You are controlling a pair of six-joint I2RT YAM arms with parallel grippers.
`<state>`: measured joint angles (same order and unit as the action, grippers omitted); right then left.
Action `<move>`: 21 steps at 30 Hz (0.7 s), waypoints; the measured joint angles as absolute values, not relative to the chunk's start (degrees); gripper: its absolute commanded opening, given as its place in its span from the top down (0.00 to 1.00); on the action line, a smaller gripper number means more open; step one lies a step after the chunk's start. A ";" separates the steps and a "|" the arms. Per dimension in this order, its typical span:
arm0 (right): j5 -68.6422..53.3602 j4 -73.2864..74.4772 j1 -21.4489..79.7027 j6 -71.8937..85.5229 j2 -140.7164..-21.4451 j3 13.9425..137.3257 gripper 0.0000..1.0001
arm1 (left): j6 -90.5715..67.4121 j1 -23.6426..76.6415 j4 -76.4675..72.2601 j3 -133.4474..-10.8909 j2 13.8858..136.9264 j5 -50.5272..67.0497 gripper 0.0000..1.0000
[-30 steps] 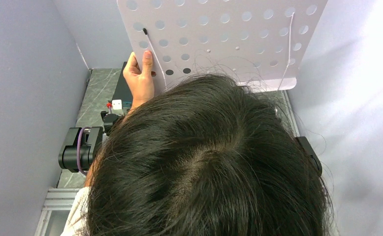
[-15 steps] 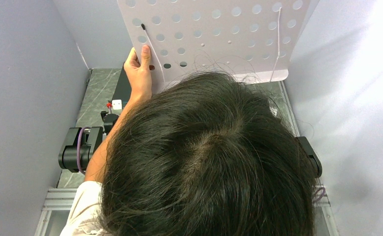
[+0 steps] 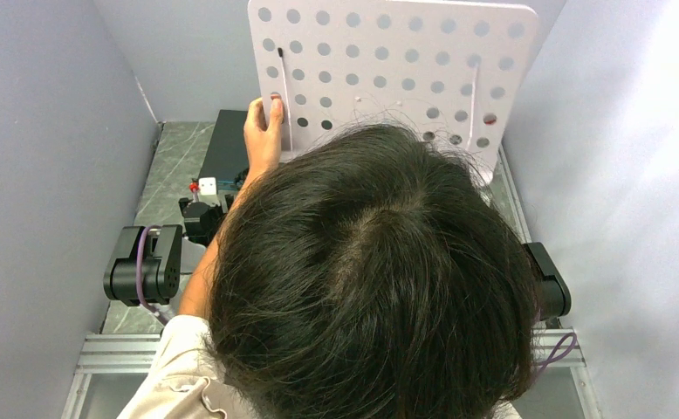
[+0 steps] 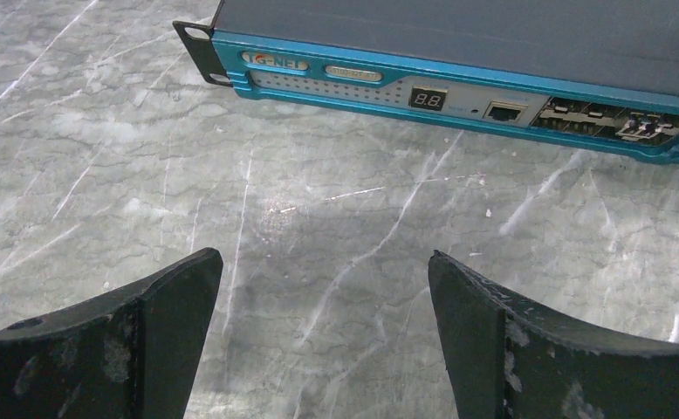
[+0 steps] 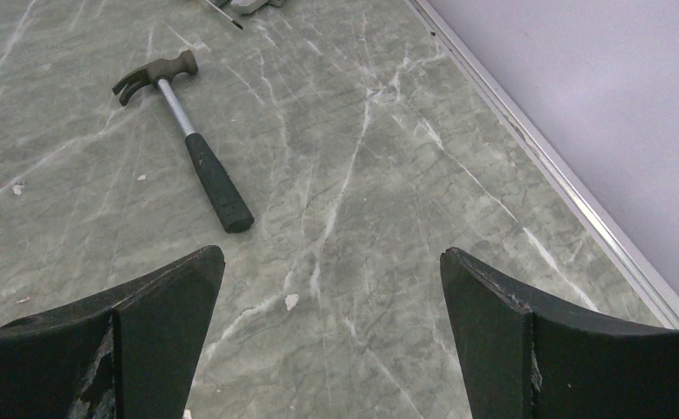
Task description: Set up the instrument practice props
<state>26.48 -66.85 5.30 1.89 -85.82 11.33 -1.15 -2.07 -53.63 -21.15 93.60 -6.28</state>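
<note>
A person's head fills most of the top view. Their hand holds the lilac perforated music-stand plate upright at the far side of the table. The tripod pole, sheet-music pages, microphone and mic stand are out of view. My left gripper is open and empty over bare marble, short of a blue network box. My right gripper is open and empty over bare marble. In the top view the right gripper is hidden behind the head; the left one shows beside it.
A hammer lies on the marble ahead and left of the right gripper. The blue-fronted box also shows in the top view, behind the left arm. Grey walls close both sides; a metal rim runs along the right.
The person has lowered the lilac plate and tilted it so its whole top edge shows, and their head has shifted slightly up and right. Both arms stay still.
</note>
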 measured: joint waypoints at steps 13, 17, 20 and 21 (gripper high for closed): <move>26.48 -66.85 5.30 1.89 -85.82 11.33 0.00 | -1.15 -2.17 -53.21 -21.15 93.60 -6.26 0.06; 26.48 -66.85 5.30 1.89 -85.82 11.33 0.00 | -1.15 -2.22 -53.21 -21.15 93.60 -6.26 0.06; 26.48 -66.85 5.30 1.89 -85.82 11.33 0.00 | -1.15 -2.28 -53.21 -21.15 93.60 -6.20 0.06; 26.48 -66.85 5.30 1.89 -85.82 11.33 0.00 | -1.15 -2.28 -53.19 -21.15 93.60 -6.11 0.06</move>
<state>26.48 -66.85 5.30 1.89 -85.82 11.33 -1.15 -2.28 -53.19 -21.15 93.60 -6.11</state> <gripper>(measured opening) 0.996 0.937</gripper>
